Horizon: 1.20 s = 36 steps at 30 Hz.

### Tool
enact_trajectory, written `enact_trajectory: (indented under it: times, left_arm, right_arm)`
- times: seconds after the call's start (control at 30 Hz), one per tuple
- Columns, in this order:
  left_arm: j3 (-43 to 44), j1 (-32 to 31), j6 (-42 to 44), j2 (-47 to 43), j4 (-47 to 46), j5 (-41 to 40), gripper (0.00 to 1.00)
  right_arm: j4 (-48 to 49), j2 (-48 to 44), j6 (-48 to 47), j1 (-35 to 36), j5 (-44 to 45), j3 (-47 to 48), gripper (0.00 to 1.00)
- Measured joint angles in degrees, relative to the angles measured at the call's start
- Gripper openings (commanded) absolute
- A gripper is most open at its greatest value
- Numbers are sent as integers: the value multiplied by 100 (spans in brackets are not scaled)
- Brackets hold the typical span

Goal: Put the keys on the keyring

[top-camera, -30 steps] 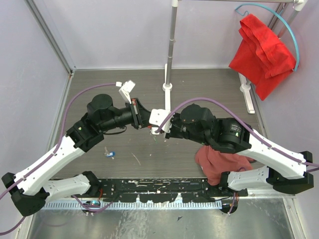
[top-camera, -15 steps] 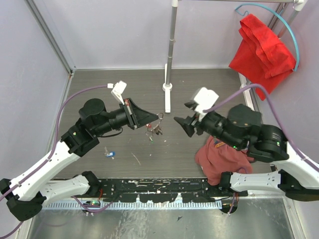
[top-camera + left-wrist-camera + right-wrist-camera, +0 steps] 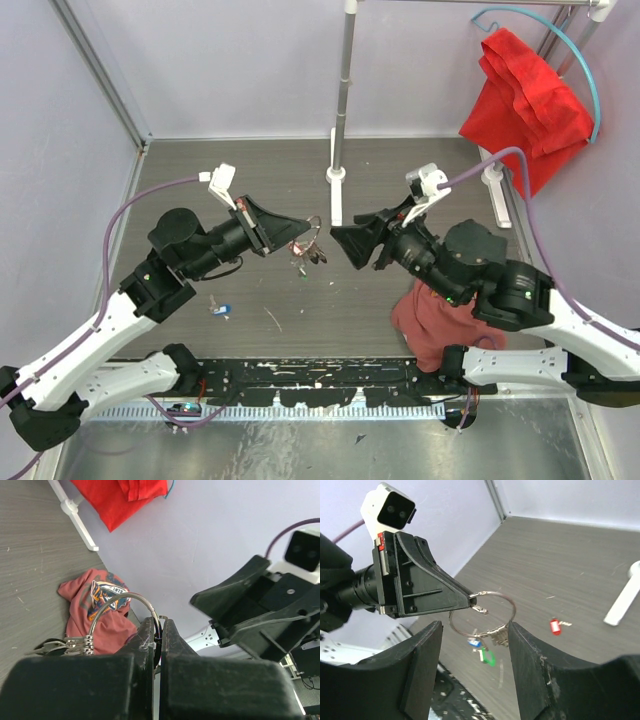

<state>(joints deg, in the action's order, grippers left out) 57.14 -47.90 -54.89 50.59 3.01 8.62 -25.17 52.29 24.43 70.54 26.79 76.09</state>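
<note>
Left gripper (image 3: 159, 625): clamped the keyring (image 3: 125, 595)
Keys (image 3: 495, 636): hung from it
Right gripper (image 3: 343, 246): fingers spread apart, holding nothing

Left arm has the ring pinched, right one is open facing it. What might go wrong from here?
1. The left gripper pinches the keyring by its thin wire at the very tips of its jaws; a nudge from the open right gripper could twist it free.
2. The keys hang loose below the ring and may swing, spoiling a clean approach.
</note>
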Motion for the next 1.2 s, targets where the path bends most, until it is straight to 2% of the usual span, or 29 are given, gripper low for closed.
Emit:
enact_trajectory:
  times: [0.27, 0.57, 0.97, 1.2]
  left_arm:
    - [-31, 0, -4, -74, -328, -4, 0]
    - [-116, 0, 81, -280, -455, -15, 0]
    - [-245, 0, 1067, -717, -570, 118, 0]
    - [-739, 0, 1738, -931, -1257, 122, 0]
  right_arm:
    - [857, -219, 1414, -2, 76, -883, 54]
    - [1633, -490, 2538, -55, 142, -1290, 54]
    - [1392, -214, 2573, -63, 227, -935, 54]
    - [1464, -85, 2651, -63, 2, -933, 52]
